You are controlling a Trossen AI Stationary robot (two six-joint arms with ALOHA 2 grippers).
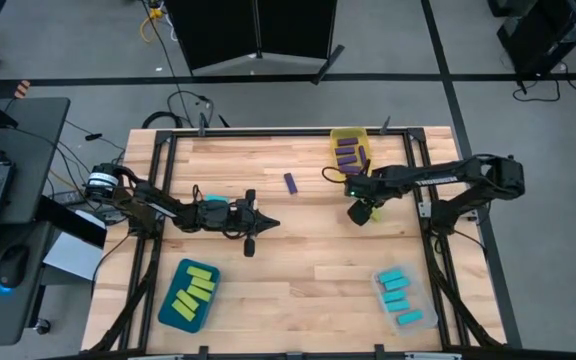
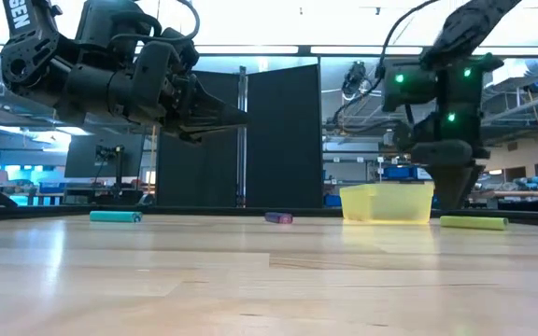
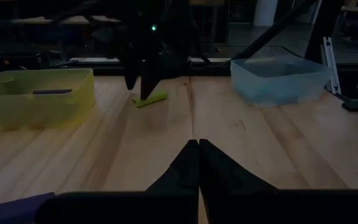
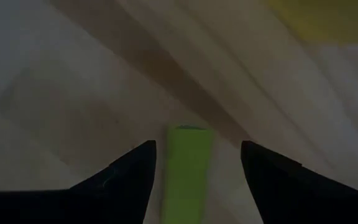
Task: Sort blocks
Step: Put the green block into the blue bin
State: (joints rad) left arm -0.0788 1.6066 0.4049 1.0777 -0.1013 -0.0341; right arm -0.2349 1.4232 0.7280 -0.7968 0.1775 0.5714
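The right end effector (image 4: 194, 165) is hanging wide over a green block (image 4: 187, 168) right of centre in the high view. The left end effector (image 1: 268, 224), at centre, is sitting pinched closed, empty.

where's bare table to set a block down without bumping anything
Free: the wide wood between the teal bin and clear bin. Crowded: near the yellow bin, where the open right end effector hangs over a green block.
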